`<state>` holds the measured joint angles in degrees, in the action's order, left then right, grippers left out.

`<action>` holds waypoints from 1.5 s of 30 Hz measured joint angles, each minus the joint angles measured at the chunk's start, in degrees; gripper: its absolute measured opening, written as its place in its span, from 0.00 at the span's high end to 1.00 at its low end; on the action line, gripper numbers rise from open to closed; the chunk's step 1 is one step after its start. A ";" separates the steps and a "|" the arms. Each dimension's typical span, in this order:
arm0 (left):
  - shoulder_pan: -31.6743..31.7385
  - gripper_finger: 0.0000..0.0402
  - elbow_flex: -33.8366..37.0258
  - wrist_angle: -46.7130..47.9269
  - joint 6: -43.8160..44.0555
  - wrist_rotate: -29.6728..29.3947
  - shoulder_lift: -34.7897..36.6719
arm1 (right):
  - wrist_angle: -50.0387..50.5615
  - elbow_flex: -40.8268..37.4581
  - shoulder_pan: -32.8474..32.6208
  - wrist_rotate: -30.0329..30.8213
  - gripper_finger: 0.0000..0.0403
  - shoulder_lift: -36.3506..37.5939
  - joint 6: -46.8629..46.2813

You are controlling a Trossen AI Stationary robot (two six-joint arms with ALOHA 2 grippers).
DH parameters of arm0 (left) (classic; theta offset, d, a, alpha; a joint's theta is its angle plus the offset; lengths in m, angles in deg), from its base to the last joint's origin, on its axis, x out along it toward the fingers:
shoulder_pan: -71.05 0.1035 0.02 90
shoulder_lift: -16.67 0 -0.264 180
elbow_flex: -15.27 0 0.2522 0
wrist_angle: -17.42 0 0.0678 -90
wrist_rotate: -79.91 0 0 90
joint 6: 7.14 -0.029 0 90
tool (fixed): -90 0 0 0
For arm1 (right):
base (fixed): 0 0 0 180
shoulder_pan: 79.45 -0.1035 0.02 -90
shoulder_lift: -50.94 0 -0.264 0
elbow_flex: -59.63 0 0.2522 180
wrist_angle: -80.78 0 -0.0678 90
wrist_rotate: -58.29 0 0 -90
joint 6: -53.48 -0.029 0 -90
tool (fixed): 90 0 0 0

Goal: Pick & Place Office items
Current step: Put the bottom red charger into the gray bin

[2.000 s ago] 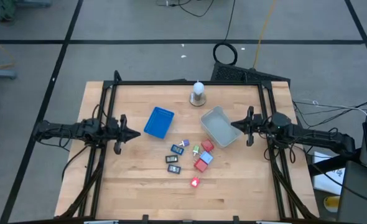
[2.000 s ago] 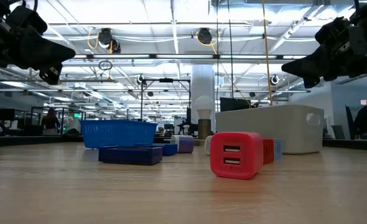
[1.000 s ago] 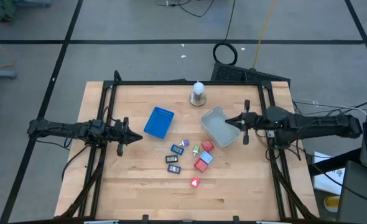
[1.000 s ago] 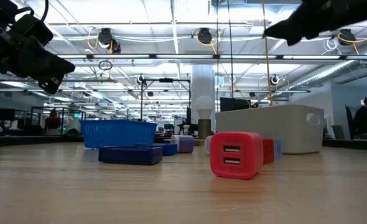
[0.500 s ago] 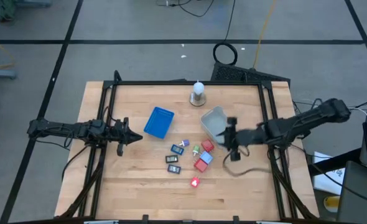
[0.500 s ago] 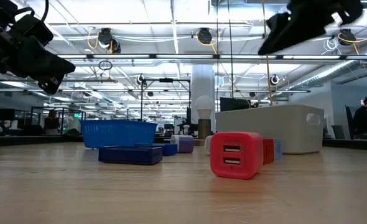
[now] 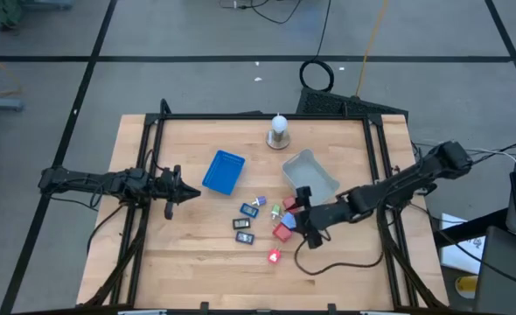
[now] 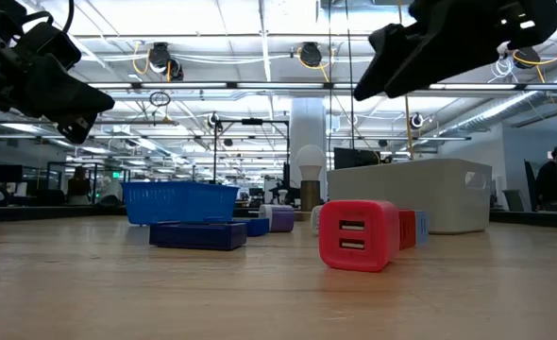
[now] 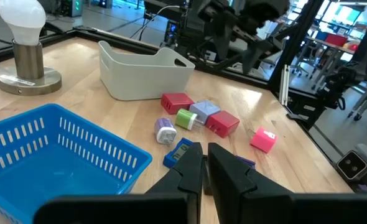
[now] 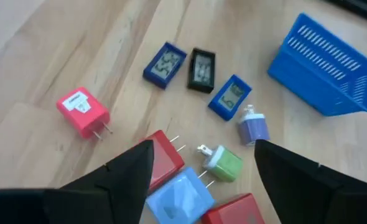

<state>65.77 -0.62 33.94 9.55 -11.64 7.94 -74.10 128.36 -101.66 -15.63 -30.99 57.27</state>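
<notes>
Over the office items (image 7: 271, 220) clustered mid-desk hangs the right gripper (image 10: 202, 165), jaws spread and empty, while the left gripper (image 9: 205, 163) waits clenched beside the blue basket (image 7: 223, 171).

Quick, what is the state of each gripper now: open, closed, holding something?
Left gripper: closed, holding nothing, waiting beside the blue basket.
Right gripper: open, empty, above the small chargers.

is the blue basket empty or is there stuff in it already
Empty. The left wrist view looks into the blue basket and shows only its bare mesh floor; the high view shows nothing inside either.
</notes>
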 joint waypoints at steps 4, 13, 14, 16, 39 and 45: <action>0.00 0.94 0.00 -0.04 0.01 -0.02 0.00 | 7.54 8.24 -0.05 -2.08 0.32 -6.38 2.64; 0.00 0.94 0.02 -0.21 0.02 0.04 0.00 | 11.35 12.04 1.89 -8.90 0.32 -13.91 19.50; 0.00 0.94 0.02 -0.21 0.00 0.04 0.00 | 11.51 12.04 1.89 -8.99 0.32 -14.37 20.10; 0.00 0.94 0.02 -0.20 -0.02 0.04 0.00 | 11.69 12.04 2.04 -10.35 0.32 -14.96 20.60; 0.00 0.94 0.02 -0.16 -0.07 0.04 0.00 | 7.81 12.00 5.38 -17.67 0.23 -22.05 21.40; 0.00 0.94 0.02 -0.10 -0.07 0.04 0.00 | 7.34 11.99 5.65 -17.82 0.23 -22.07 21.35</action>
<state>65.77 -0.60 33.84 9.48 -11.59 7.94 -66.76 140.35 -96.01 -33.45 -53.07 78.62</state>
